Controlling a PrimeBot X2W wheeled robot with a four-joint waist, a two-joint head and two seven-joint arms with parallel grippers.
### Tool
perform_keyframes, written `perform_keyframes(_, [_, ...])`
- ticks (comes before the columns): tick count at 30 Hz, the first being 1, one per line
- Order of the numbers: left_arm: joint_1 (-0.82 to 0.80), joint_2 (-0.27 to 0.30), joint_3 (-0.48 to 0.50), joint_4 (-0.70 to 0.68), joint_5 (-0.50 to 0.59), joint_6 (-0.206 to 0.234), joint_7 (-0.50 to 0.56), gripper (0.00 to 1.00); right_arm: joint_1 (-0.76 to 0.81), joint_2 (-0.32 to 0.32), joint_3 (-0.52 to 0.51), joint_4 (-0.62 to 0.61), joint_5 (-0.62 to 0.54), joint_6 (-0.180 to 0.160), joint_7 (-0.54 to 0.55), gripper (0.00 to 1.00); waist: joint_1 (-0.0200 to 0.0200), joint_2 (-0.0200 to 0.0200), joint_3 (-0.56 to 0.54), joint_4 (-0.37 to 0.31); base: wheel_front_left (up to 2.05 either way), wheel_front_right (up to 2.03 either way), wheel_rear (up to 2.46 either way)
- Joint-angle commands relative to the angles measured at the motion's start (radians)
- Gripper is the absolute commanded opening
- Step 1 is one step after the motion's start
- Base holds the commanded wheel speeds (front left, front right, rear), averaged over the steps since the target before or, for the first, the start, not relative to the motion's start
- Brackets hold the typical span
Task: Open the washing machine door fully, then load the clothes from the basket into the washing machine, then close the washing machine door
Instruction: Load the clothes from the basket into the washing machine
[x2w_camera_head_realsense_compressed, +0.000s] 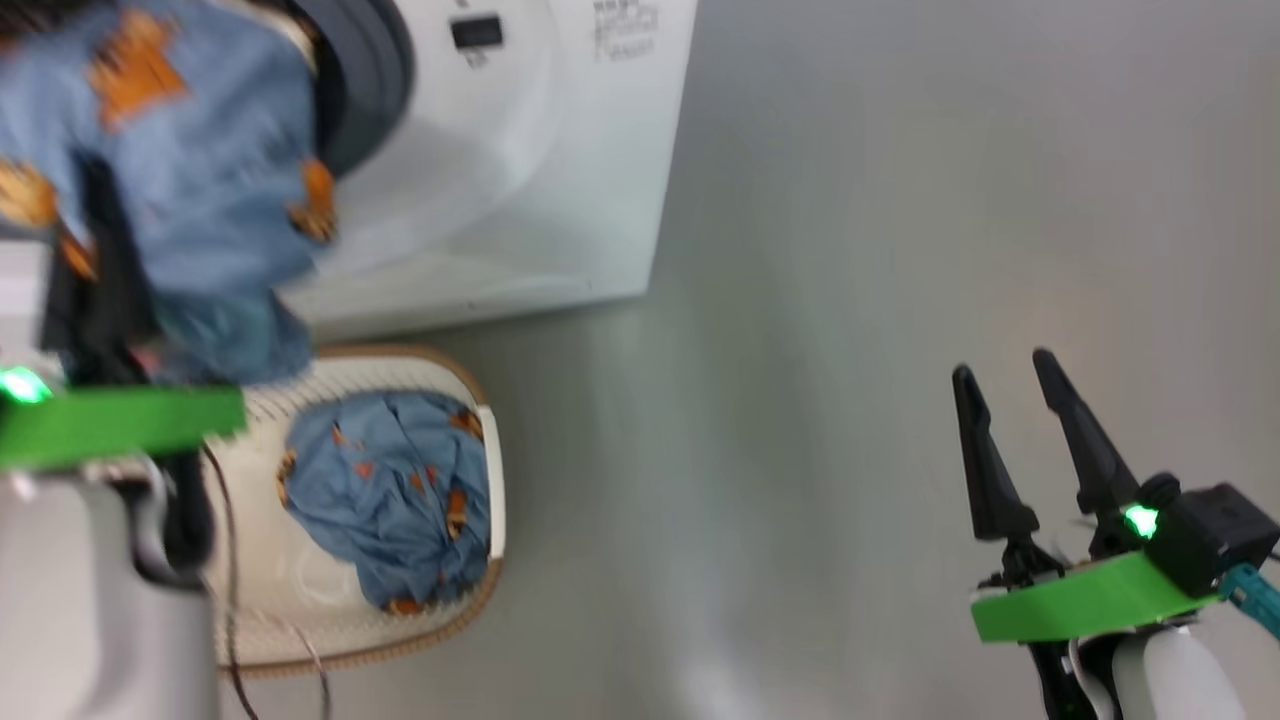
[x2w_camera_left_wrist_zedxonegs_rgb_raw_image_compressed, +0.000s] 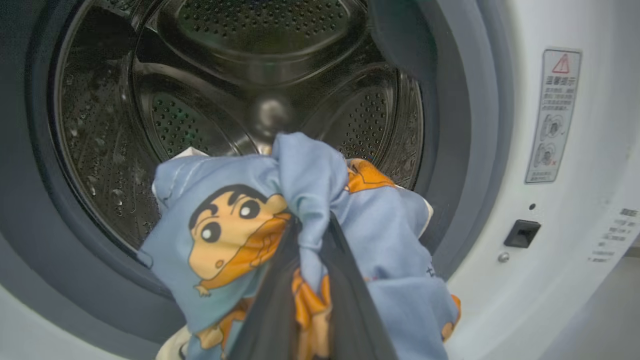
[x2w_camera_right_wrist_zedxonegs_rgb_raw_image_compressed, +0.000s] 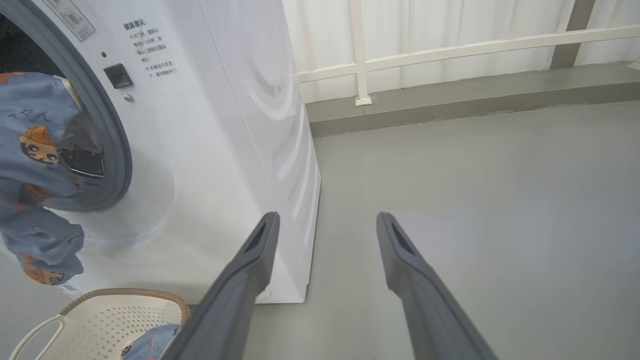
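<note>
The left gripper (x2w_camera_left_wrist_zedxonegs_rgb_raw_image_compressed: 312, 225) clamps a bundle of clothes (x2w_camera_left_wrist_zedxonegs_rgb_raw_image_compressed: 225, 220) just before the mouth of the washer (x2w_camera_left_wrist_zedxonegs_rgb_raw_image_compressed: 575, 210). The right gripper (x2w_camera_right_wrist_zedxonegs_rgb_raw_image_compressed: 327, 220) gapes wide, empty, above the floor (x2w_camera_right_wrist_zedxonegs_rgb_raw_image_compressed: 500, 200). More clothes lie in the basket (x2w_camera_head_realsense_compressed: 270, 600).

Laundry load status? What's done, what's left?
Done: washing machine stands open, drum exposed. In hand: left end effector shut on a blue printed garment, held at the drum mouth, not yet inside. Left: second blue garment lies in the basket; then shut the machine. Right end effector open, idle above the floor.
</note>
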Motion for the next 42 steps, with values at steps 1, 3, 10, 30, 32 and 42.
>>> perform_keyframes(1, [-0.067, 0.053, 0.038, 0.008, 0.012, -0.008, -0.008, 0.0, -0.024, -0.009, 0.026, -0.03, 0.01, 0.003, -0.009, 1.0, -0.0003, 0.0, 0.147, -0.031, 0.0, 0.0, 0.0])
perform_keyframes(3, [-0.129, 0.069, 0.049, 0.042, 0.014, -0.01, -0.008, 0.0, -0.038, -0.01, 0.028, -0.031, 0.012, 0.003, -0.01, 1.0, -0.0003, 0.0, 0.177, -0.033, 0.0, 0.0, 0.0])
perform_keyframes(10, [-0.334, 0.142, 0.054, 0.18, 0.025, -0.015, -0.008, 0.0, -0.081, -0.01, 0.046, -0.022, 0.019, 0.003, -0.012, 1.0, -0.0003, 0.0, 0.248, -0.041, 0.0, 0.0, 0.0])
perform_keyframes(30, [-0.811, 0.336, -0.108, 0.405, -0.161, -0.019, 0.41, 0.0, -0.154, 0.01, 0.101, 0.017, 0.076, 0.003, -0.013, 1.0, -0.0003, 0.0, 0.396, -0.077, 0.0, 0.0, 0.0])
perform_keyframes(32, [-0.841, 0.355, -0.125, 0.406, -0.174, -0.019, 0.452, 0.0, -0.164, 0.012, 0.105, 0.02, 0.083, 0.003, -0.013, 1.0, -0.0003, 0.0, 0.418, -0.082, 0.0, 0.0, 0.0])
perform_keyframes(42, [-0.975, 0.432, -0.147, 0.407, -0.202, -0.019, 0.524, 0.0, -0.199, 0.017, 0.126, 0.034, 0.104, 0.003, -0.013, 1.0, -0.0003, 0.0, 0.5, -0.105, 0.0, 0.0, 0.0])
